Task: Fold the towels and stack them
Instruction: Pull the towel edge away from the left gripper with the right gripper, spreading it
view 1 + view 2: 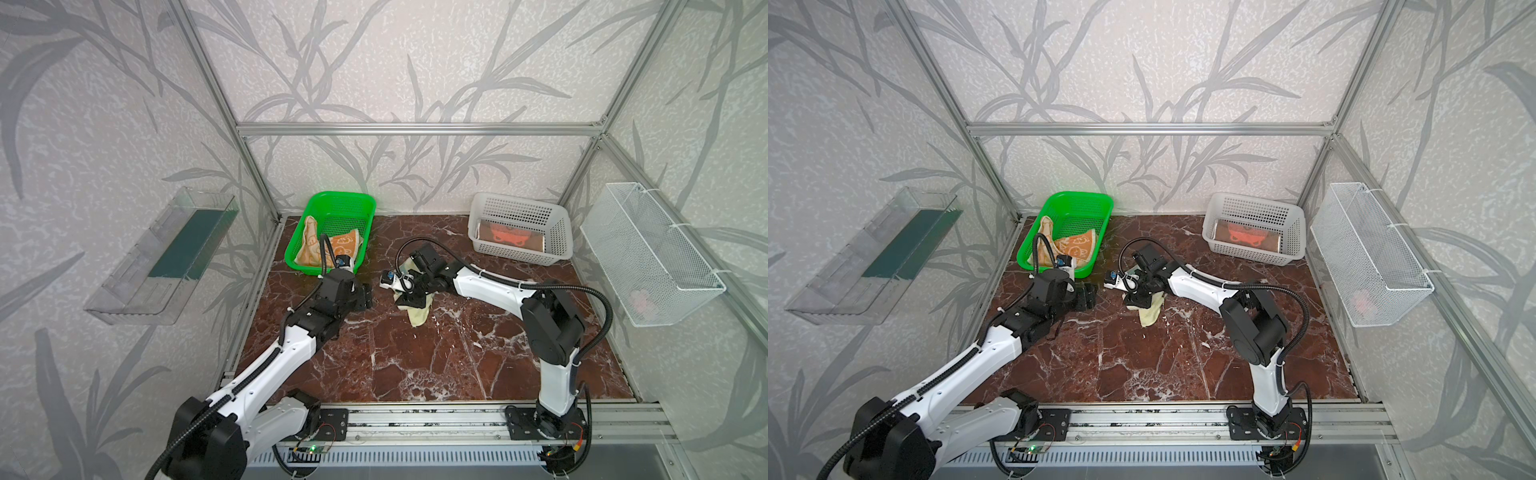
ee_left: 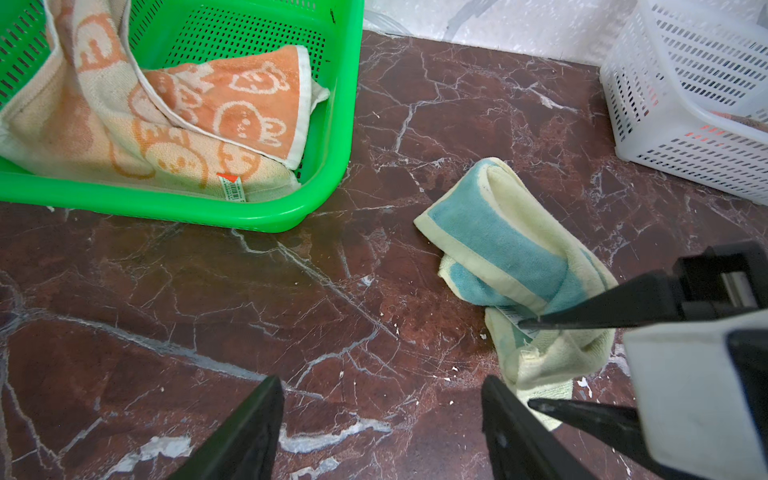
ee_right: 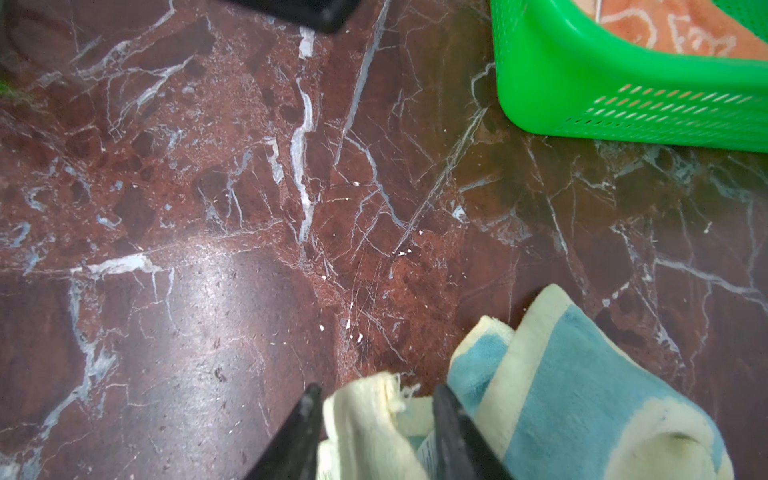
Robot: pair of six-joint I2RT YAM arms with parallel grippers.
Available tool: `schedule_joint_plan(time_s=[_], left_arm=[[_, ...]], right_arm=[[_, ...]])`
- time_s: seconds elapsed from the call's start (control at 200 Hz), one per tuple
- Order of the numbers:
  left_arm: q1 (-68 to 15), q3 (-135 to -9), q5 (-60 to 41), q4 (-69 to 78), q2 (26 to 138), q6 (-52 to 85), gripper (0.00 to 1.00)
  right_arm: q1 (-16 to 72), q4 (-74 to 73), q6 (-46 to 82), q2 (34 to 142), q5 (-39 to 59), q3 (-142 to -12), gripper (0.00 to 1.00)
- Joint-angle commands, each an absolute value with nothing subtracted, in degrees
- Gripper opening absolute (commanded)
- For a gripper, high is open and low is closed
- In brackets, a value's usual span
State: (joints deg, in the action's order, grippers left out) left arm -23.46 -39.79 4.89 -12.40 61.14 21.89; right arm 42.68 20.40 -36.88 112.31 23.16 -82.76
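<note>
Three towels, two baskets: yellow towel (image 1: 417,314) mid-table (half hidden under the arm (image 1: 490,286) from above), between the right gripper's closing fingers; faces towel (image 1: 345,245) in far-left green basket (image 1: 340,195); bear towel (image 1: 510,238) in far-right white basket (image 1: 517,210). Left gripper (image 2: 381,380) gapes empty nearby.

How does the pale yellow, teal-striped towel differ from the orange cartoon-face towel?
The pale yellow, teal-striped towel lies on the red marble table, between the right gripper's closing fingers; the orange cartoon-face towel sits in the green plastic basket. The yellow towel bears stripes, the orange one faces. Both are crumpled.
</note>
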Motion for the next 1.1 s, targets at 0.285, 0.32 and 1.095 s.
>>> schedule_joint_plan(time_s=[0.285,0.32,1.095], left_arm=[[-23.11,-38.86,3.16,-11.83,61.91,19.79,0.77],[-23.12,-38.52,2.58,-11.32,61.55,19.13,0.77],[-24.67,-33.64,-19.51,7.34,70.10,11.51,0.77]], right_arm=[[43.05,10.97,-27.86,106.04,15.50,-78.72,0.00],[43.06,10.19,-26.27,104.84,14.51,-78.45,0.00],[40.35,15.69,-10.56,84.35,-4.92,-75.20,0.00]])
